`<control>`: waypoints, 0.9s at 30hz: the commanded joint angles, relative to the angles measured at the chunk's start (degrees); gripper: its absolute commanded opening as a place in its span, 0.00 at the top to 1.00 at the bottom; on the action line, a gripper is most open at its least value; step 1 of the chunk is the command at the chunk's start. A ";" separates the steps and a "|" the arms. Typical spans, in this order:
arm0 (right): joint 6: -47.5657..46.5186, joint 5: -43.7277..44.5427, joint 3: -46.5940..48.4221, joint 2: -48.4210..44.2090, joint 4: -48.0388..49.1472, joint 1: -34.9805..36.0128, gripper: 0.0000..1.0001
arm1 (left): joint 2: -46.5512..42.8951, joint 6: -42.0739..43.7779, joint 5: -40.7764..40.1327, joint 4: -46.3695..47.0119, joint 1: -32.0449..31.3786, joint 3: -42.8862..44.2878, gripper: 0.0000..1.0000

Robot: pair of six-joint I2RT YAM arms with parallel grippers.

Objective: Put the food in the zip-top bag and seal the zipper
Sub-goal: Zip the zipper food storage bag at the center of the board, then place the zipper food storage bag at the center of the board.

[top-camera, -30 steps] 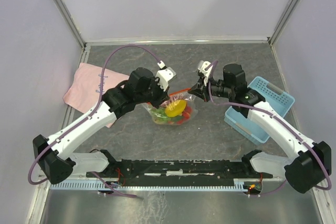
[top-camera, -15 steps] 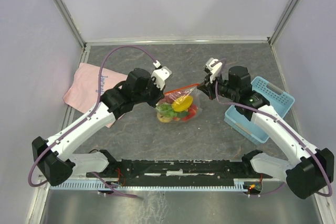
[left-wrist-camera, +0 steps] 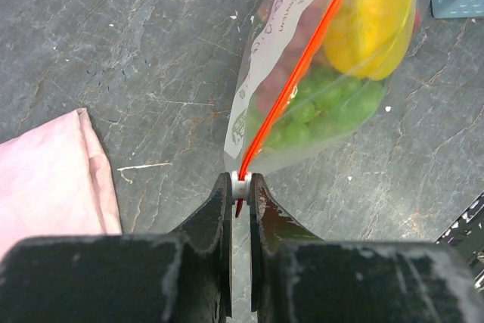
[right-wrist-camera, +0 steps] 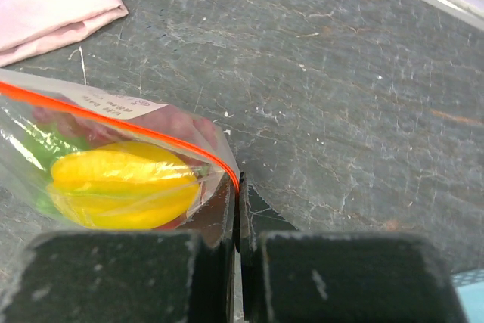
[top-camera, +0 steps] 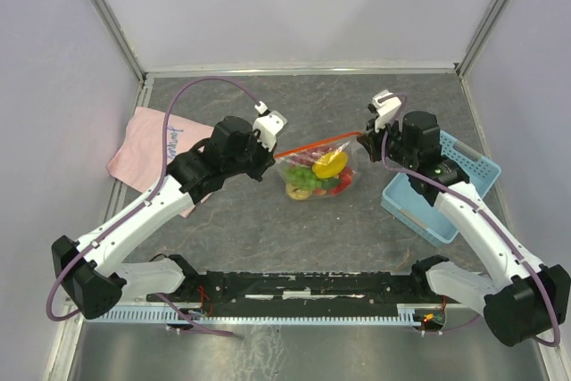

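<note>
A dark slate-patterned desk (top-camera: 232,95) sits between pale walls, and at its middle the zip-top bag (top-camera: 319,171) hangs stretched between the two arms. The food (right-wrist-camera: 121,187) is already inside, with yellow, green and red pieces sagging to the bottom. Whether the bag's underside rests on the desk cannot be told.

The left tool (left-wrist-camera: 240,183) is clenched on the left end of the zipper (top-camera: 317,144). The right tool (right-wrist-camera: 237,187) is clamped hard on its other end, so the orange-red strip runs taut as a single line. It looks pressed together, though a gap along its length would be too fine to see. A pink cloth (top-camera: 147,144) lies well to the left of the bag, and a blue basket (top-camera: 455,162) is to its right.

The main risk is tension. If the arms pull further apart, the thin strip could slip from either pinch, and the loaded bag would swing down from one corner. If part of the seal is unclosed, the fruit's weight could open it and spill pieces.
</note>
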 commanded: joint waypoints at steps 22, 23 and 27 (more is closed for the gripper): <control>9.64 -1.95 3.37 8.61 6.75 -5.04 0.84 | 0.61 -10.22 -5.00 -0.73 1.47 2.42 0.95; 10.32 -2.06 2.93 8.62 7.07 -5.06 0.77 | 0.71 -11.44 -4.96 -0.41 1.48 2.35 0.95; 12.96 -0.79 2.87 7.79 7.10 -5.04 0.54 | 2.28 -16.45 -4.98 0.90 1.46 1.99 0.94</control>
